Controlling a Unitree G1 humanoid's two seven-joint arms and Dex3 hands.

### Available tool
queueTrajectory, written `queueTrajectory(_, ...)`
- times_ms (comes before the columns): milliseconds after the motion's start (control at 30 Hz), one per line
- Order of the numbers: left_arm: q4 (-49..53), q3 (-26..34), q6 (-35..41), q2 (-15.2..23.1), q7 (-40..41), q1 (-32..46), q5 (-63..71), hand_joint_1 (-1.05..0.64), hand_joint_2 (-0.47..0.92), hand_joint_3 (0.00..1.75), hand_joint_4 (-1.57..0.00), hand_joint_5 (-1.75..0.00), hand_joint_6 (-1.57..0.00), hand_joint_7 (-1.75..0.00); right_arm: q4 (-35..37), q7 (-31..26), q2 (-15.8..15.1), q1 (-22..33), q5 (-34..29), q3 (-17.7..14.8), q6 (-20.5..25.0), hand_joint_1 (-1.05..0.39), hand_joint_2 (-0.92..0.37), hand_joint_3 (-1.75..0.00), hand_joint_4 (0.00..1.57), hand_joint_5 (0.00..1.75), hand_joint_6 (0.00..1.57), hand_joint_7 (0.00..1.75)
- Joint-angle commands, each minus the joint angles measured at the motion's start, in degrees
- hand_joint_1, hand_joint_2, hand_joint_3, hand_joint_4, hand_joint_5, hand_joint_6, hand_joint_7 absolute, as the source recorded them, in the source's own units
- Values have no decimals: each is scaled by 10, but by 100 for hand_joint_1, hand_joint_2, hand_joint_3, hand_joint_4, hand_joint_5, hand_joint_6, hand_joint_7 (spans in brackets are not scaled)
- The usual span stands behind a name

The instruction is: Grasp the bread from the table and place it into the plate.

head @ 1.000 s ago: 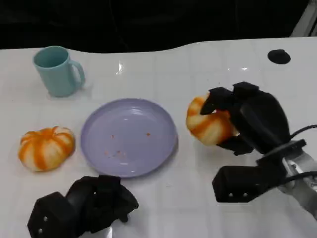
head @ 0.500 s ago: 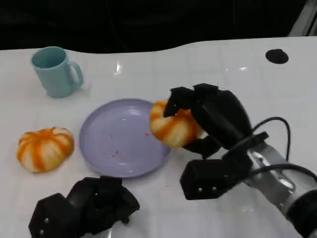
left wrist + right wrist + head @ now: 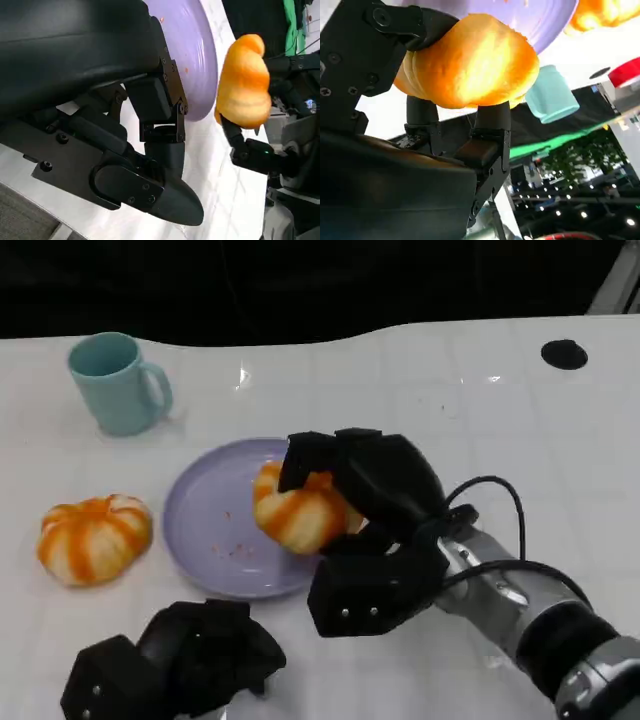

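My right hand (image 3: 375, 500) grips an orange-and-white striped bread roll (image 3: 297, 515) and holds it over the right half of the lilac plate (image 3: 205, 530). The roll (image 3: 470, 67) sits between black fingers in the right wrist view, with the plate (image 3: 540, 15) behind it. In the left wrist view the roll (image 3: 245, 80) hangs beside the plate (image 3: 192, 55). A second striped roll (image 3: 93, 537) lies on the table left of the plate. My left hand (image 3: 180, 665) rests near the front edge with fingers curled in, holding nothing.
A teal mug (image 3: 118, 382) stands at the back left. A small black disc (image 3: 564, 353) lies at the back right. The white table (image 3: 480, 430) has bare room to the right of the plate.
My right hand has carried the roll leftward from the table's right side to above the plate. The left hand and the second roll have stayed put.
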Motion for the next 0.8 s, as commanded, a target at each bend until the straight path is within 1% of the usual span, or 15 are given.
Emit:
queueTrajectory(33,-6,0,1,5,-1,7,-3,-103,88,0,-87,-156,-125,-75,18,39,5,-23,18,-1,-2,-15,-57,-71,68,132,83,45)
queueTrajectory(67,-7,0,3,5,0,7,-2,-103,88,0,-87,-156,-125,-75,19,53,3,-25,16,3,-1,-17,-63,-60,62,115,80,31)
queueTrajectory(100,-8,0,4,5,0,7,-3,-103,88,0,-87,-156,-126,-75,20,67,-1,-29,9,10,1,-20,-68,-50,51,94,75,19)
queueTrajectory(133,-9,0,5,5,0,7,-3,-103,88,0,-87,-156,-126,-75,20,78,-4,-31,3,16,3,-28,-75,-37,33,67,60,8)
queueTrajectory(167,-9,0,7,5,-1,7,-4,-103,87,0,-87,-156,-126,-75,18,95,-9,-34,-2,23,7,-31,-80,-28,27,55,53,4)
queueTrajectory(200,-8,1,6,5,-1,6,-5,-103,87,0,-87,-156,-126,-75,15,110,-13,-35,-6,29,12,-39,-87,-18,12,43,40,2)
queueTrajectory(267,-4,1,0,6,-1,4,-3,-103,88,0,-87,-155,-126,-75,0,137,-22,-31,-9,35,19,-49,-91,-13,3,32,28,0)
queueTrajectory(367,-1,2,1,7,-1,1,-4,-102,88,0,-87,-155,-125,-75,-27,165,-37,-19,-8,37,21,-59,-92,-12,0,25,20,0)
queueTrajectory(400,1,3,1,7,-1,-1,-4,-102,88,0,-87,-155,-125,-74,-41,175,-44,-14,-7,37,22,-64,-92,-15,0,21,17,0)
queueTrajectory(467,4,4,0,6,-2,-3,-6,-102,88,0,-88,-155,-125,-74,-74,196,-58,-1,-2,33,25,-68,-92,-18,0,17,15,0)
queueTrajectory(533,6,5,2,6,-1,-5,-6,-102,88,0,-87,-155,-126,-73,-111,216,-73,12,3,29,31,-71,-92,-19,0,13,14,0)
queueTrajectory(700,10,6,3,6,-1,-8,-6,-102,88,0,-86,-155,-127,-72,-213,267,-109,53,20,11,46,-71,-92,-18,1,15,15,1)
queueTrajectory(800,9,6,2,5,-1,-7,-6,-102,88,0,-86,-155,-126,-72,-282,270,-136,88,25,-4,42,-70,-92,-13,4,19,19,3)
